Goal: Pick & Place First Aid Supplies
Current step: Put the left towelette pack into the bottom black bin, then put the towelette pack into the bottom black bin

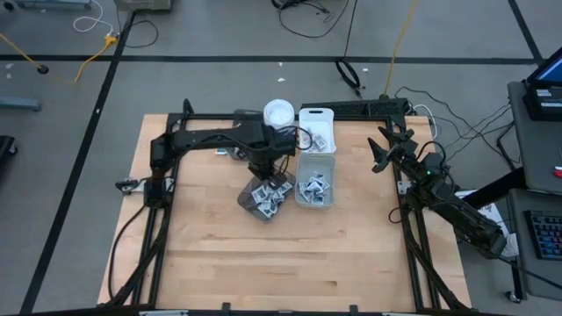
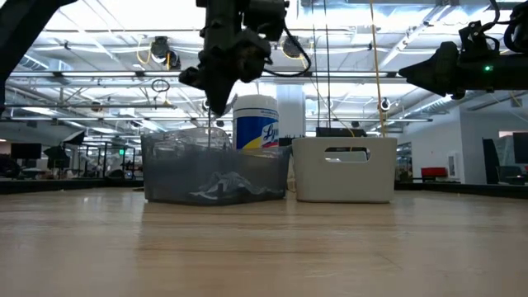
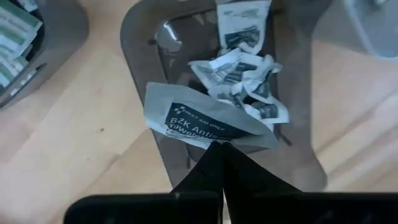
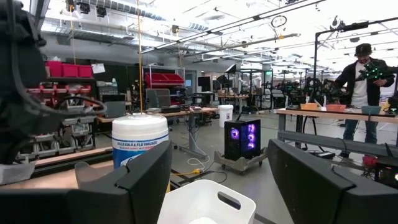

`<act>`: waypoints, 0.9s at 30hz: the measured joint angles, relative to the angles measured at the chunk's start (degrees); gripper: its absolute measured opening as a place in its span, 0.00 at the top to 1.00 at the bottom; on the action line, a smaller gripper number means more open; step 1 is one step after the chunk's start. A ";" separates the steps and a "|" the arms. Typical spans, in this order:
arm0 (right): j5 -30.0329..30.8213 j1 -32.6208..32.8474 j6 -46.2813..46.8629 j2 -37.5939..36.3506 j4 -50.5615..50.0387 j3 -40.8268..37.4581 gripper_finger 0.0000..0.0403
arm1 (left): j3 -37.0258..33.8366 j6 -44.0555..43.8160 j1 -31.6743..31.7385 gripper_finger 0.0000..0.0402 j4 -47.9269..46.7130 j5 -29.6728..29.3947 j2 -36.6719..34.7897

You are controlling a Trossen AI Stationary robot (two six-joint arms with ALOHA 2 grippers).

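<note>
Paper-foil item held: one BZK antiseptic towelette packet (image 3: 205, 121), white with a dark blue panel, pinched at one edge between the fingers of the left gripper (image 3: 219, 144), which are closed together on it.
Position of item: hanging above the smoky bin (image 1: 266, 195), over the pile inside it, clear of the rim in the left wrist view.
Step in hand, as judged: carrying one packet from the smoky bin toward a receiving bin, or dropping it back; direction cannot be told.
Handling note: the grip is on a thin margin, so keep the wrist level and move slowly; raise the packet above the bin wall before travelling sideways; part the fingers only when it is well inside the target walls, since a light flat packet may drift or cling to a pad.
Risk: a second packet lifting along; none seen attached now.
Right gripper (image 1: 384, 149): idle, fingers apart, raised near the table's right edge.
Count, bins: four, namely smoky bin, a second smoky bin with green packets, clear bin (image 1: 315, 181) and white bin (image 1: 317, 129).
Count, packets: one held; roughly six or more loose in the smoky bin (image 3: 239, 68); further packets in the clear and white bins, too small to count.
Count, wipes canister (image 1: 278, 112): one, behind the bins.
</note>
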 joint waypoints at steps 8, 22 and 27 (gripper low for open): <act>-0.01 -0.01 0.02 0.00 -0.01 0.00 0.35 | -8.83 -0.50 -1.65 1.00 9.76 -1.63 -0.12; -0.01 0.00 0.02 -0.01 -0.01 0.01 0.35 | -17.57 -0.45 -5.80 0.95 21.08 2.73 -0.12; -0.01 0.00 0.00 0.00 0.01 0.01 0.35 | -17.55 0.86 -5.18 0.77 21.45 3.50 -0.47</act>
